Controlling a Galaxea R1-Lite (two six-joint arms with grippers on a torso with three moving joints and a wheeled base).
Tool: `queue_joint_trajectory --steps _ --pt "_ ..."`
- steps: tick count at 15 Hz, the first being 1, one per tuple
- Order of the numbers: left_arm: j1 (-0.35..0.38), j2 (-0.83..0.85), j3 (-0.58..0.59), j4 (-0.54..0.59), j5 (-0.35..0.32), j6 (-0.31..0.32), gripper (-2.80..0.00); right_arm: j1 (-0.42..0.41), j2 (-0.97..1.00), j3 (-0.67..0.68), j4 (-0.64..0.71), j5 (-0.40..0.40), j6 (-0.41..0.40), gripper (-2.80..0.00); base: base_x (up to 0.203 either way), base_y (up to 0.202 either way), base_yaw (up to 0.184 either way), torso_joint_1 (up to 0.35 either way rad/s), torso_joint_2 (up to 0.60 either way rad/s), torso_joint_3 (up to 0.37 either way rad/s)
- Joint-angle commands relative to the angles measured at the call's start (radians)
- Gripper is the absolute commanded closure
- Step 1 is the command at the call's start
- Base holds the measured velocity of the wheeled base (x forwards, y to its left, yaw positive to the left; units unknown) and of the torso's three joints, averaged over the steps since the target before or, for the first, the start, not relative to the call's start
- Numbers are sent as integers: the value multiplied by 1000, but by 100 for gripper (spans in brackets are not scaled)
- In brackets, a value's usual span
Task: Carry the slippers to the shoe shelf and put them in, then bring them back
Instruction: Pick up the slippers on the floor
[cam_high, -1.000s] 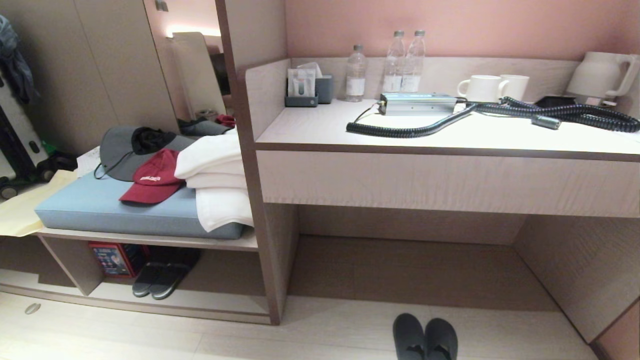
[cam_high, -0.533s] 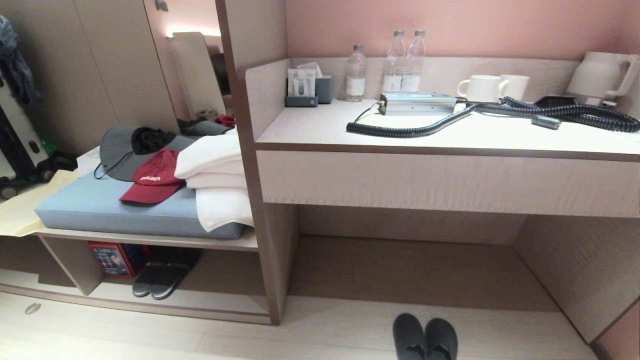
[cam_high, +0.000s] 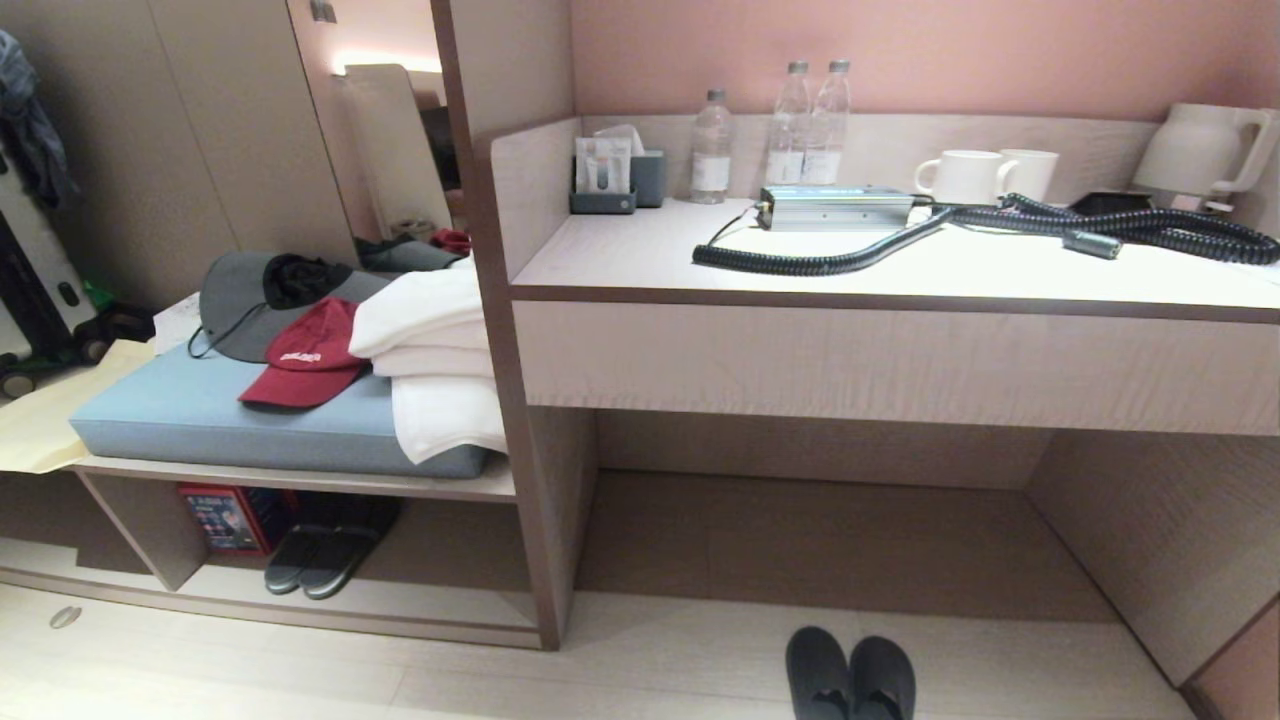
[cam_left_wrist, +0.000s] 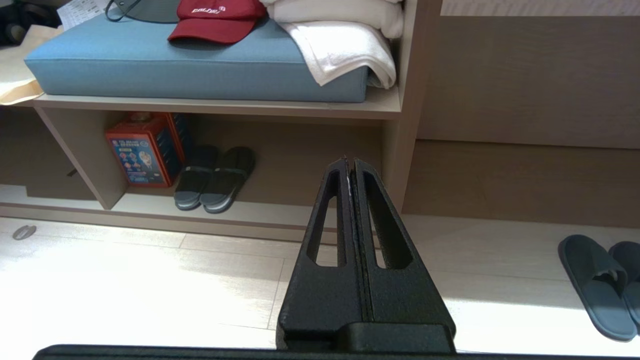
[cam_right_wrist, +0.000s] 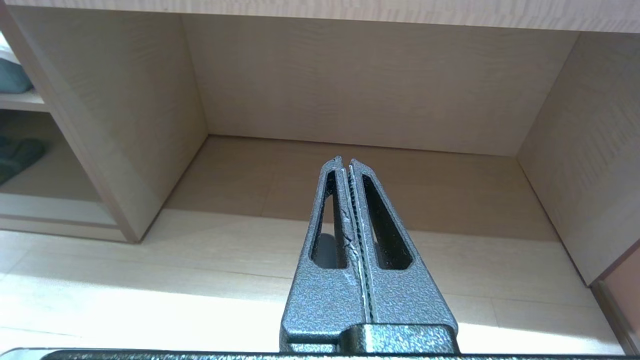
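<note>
The slippers (cam_high: 850, 677), a grey-blue pair, lie side by side on the floor in front of the desk recess, and show at the edge of the left wrist view (cam_left_wrist: 595, 287). The shoe shelf (cam_high: 440, 608) is the low open cubby under the blue-cushioned bench on the left, seen also in the left wrist view (cam_left_wrist: 285, 214). Neither arm shows in the head view. My left gripper (cam_left_wrist: 350, 161) is shut and empty, above the floor and pointing at the shelf's right end. My right gripper (cam_right_wrist: 345, 160) is shut and empty, facing the bare desk recess.
A darker pair of slippers with a white sole stripe (cam_high: 322, 560) and a red box (cam_high: 228, 517) sit in the shelf. Caps and white towels (cam_high: 440, 360) lie on the bench cushion. The desk (cam_high: 880, 270) holds bottles, mugs, a kettle and a coiled cable.
</note>
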Motion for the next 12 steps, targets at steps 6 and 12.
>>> queue_joint_trajectory --steps 6,12 --pt "1 0 0 -1 0 0 0 0 0 0 0 -1 -2 0 0 0 0 0 0 0" --pt "1 0 0 -1 -1 1 0 0 -1 0 0 1 -3 0 0 0 0 0 0 0"
